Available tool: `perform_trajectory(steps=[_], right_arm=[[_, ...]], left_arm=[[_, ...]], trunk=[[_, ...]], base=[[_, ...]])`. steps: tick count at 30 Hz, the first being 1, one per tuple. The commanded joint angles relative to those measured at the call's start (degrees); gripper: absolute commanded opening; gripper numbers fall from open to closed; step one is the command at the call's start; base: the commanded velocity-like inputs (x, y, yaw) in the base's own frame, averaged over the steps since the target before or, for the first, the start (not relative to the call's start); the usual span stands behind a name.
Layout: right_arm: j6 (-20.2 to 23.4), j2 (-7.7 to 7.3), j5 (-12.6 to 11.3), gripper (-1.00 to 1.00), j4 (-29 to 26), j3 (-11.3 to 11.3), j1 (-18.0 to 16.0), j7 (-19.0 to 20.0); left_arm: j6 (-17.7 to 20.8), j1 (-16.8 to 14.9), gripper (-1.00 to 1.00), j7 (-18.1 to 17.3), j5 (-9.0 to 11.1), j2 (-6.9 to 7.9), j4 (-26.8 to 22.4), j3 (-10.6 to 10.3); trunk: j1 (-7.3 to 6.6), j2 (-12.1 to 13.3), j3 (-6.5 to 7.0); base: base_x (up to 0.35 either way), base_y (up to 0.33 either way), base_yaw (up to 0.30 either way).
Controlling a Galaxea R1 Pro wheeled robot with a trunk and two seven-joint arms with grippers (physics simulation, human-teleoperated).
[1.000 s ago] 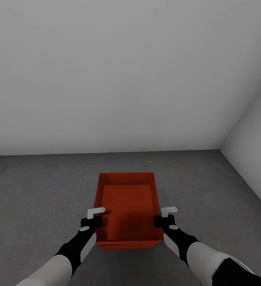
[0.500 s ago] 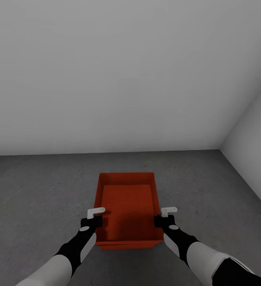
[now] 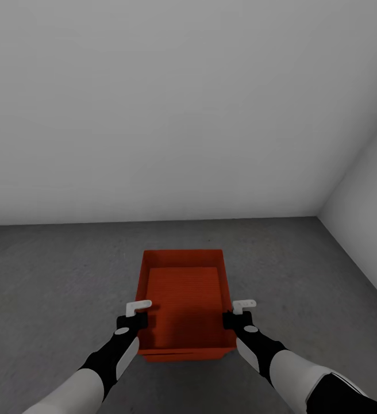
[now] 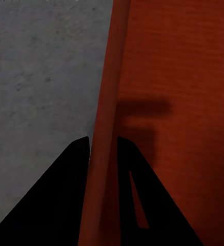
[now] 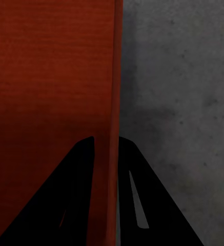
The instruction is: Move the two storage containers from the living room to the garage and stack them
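Container (image 3: 184,305) pinched by its side walls, left gripper (image 3: 138,313) and right gripper (image 3: 238,312); I'd lower it level onto the other container, releasing both together.

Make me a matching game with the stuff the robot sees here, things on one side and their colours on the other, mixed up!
Things:
1. storage container
2. floor
3. back wall
4. left end effector wrist

Colours:
A. black
B. pale white
C. orange-red
D. dark speckled grey

Pairs: 1-C, 2-D, 3-B, 4-A
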Motion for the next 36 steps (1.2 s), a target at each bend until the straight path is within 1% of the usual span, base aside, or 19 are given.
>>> perform_trajectory(steps=[1, 5, 6, 7, 36], right_arm=[[-0.5, 0.05, -1.8, -1.0, 0.3, -3.1, 0.0, -0.2], [-0.5, 0.03, -1.8, -1.0, 0.3, -3.1, 0.0, -0.2], [-0.4, 0.03, -1.8, 1.0, 0.3, -3.1, 0.0, -0.2], [-0.3, 0.04, -1.7, 1.0, 0.3, -3.1, 0.0, -0.2], [-0.4, -0.15, -1.8, 1.0, 0.3, -3.1, 0.0, -0.2]], left_arm=[[-0.8, 0.0, -1.0, 0.5, -0.7, -0.24, -0.2, 0.4], [-0.8, 0.0, -1.0, 0.5, -0.9, -0.15, -0.2, 0.3], [-0.8, 0.0, -1.0, 0.5, -0.9, -0.14, -0.2, 0.2], [-0.7, 0.0, 1.0, 0.5, -0.9, -0.2, -0.1, 0.2], [-0.8, 0.0, 1.0, 0.6, -0.6, -0.29, -0.2, 0.5]], trunk=[[-0.01, 0.0, -0.04], [-0.01, 0.0, -0.04], [-0.01, 0.0, -0.04], [-0.01, 0.0, -0.04], [-0.01, 0.0, -0.04]], base=[[0.0, 0.0, 0.0], [0.0, 0.0, 0.0], [0.0, 0.0, 0.0], [0.0, 0.0, 0.0], [0.0, 0.0, 0.0]])
